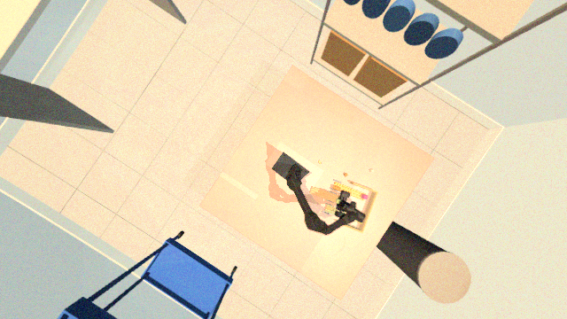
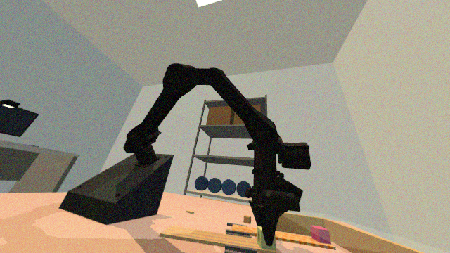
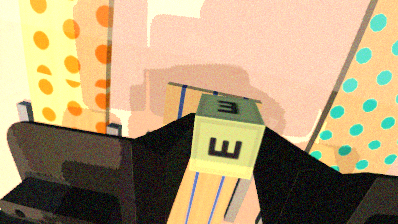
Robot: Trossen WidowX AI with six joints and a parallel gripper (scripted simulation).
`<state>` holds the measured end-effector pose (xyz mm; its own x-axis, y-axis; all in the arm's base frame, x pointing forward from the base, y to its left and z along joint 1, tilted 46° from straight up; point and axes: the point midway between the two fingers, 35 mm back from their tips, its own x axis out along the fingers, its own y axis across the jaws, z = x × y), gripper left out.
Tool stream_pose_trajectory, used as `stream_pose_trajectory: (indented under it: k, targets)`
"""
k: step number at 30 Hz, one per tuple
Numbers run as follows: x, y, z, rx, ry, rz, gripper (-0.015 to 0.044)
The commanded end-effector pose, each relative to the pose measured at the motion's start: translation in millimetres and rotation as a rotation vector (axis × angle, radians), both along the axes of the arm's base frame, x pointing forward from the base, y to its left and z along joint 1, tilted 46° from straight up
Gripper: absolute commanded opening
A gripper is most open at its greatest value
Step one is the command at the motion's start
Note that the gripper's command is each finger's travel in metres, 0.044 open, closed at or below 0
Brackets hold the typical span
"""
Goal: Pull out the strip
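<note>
Pale peach table top [image 1: 275,213] carries my black pedestal [image 2: 105,200] and a shallow tray of patterned strips. My black parallel-jaw gripper [image 3: 227,165] points straight down and pinches the pale green cube labelled "E" [image 3: 227,142] from both sides. That cube rests on the tan strip with blue lines [image 3: 202,197], between the orange-dotted yellow strip [image 3: 47,65] and the teal-dotted tan strip [image 3: 370,100].

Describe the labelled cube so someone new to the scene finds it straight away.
Start at the arm's black base and follow the arm down to the gripper. Between its fingers sits a pale yellow-green cube, resting on the tan strip with blue lines. It alone carries a black letter E; the pink block nearby is unmarked.
</note>
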<state>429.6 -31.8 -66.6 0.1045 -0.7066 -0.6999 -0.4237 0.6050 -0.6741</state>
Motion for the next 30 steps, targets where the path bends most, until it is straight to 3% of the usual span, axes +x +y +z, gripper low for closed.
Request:
stream_pose_trajectory:
  k: [1,3,7,22,30]
  targets:
    - [0.1,-0.1,0.2,0.0,-0.001,0.0,0.0105]
    - [0.1,-0.1,0.2,0.0,-0.001,0.0,0.0092]
    - [-2.4,1.2,1.4,0.0,0.0,0.0,0.0]
    - [-61.3,23.4,25.7,-0.004,0.009,0.002,0.0]
    - [-72.7,23.4,26.3,-0.004,0.01,0.002,0.0]
